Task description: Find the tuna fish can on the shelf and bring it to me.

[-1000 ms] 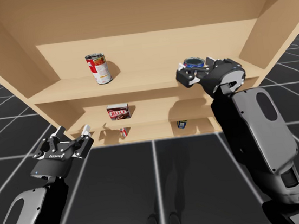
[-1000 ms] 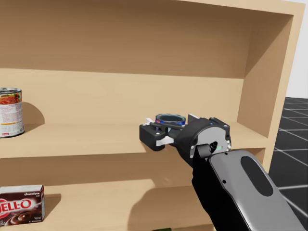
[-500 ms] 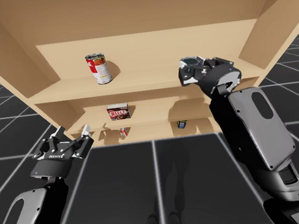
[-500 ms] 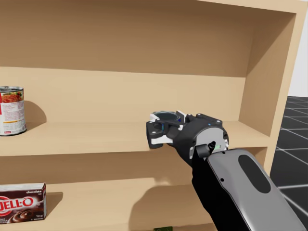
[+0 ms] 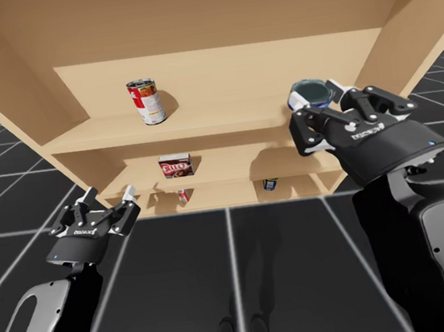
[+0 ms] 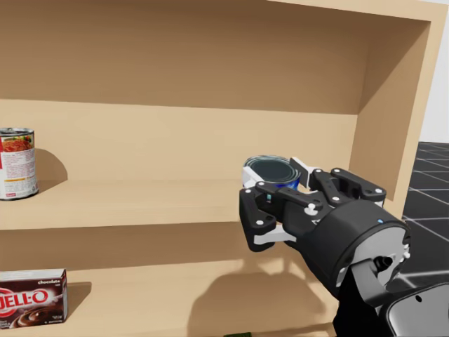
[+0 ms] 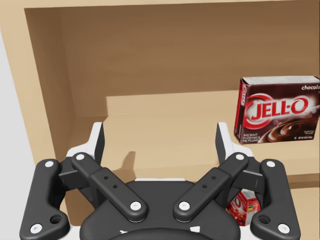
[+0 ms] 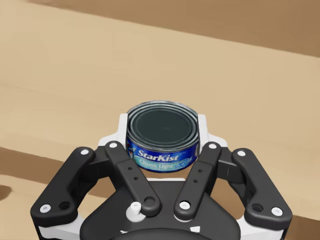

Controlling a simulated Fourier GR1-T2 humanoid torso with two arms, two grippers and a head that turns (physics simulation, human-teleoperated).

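The tuna can (image 8: pixel 162 137) is a low blue can with a dark lid. My right gripper (image 8: pixel 162 131) is shut on it, one finger on each side. In the high view the tuna can (image 5: pixel 310 90) sits in my right gripper (image 5: pixel 315 99) by the front edge of the upper shelf (image 5: pixel 200 122), at its right part. The head view shows the tuna can (image 6: pixel 272 170) upright in the right gripper (image 6: pixel 275 184). My left gripper (image 5: pixel 108 194) hangs open low on the left, in front of the shelf unit. Nothing lies between the fingers of the left gripper (image 7: pixel 160 142).
A red-and-white tall can (image 5: pixel 146 101) stands at the upper shelf's left. A brown pudding box (image 5: pixel 177 167) sits on the middle shelf, ahead of my left gripper. A small red carton (image 5: pixel 183 195) and a small dark can (image 5: pixel 270 183) are on the lowest shelf.
My right gripper has drawn back from over the upper shelf toward me and to the right, carrying the tuna can, and its wrist has turned. The left arm has stayed still.
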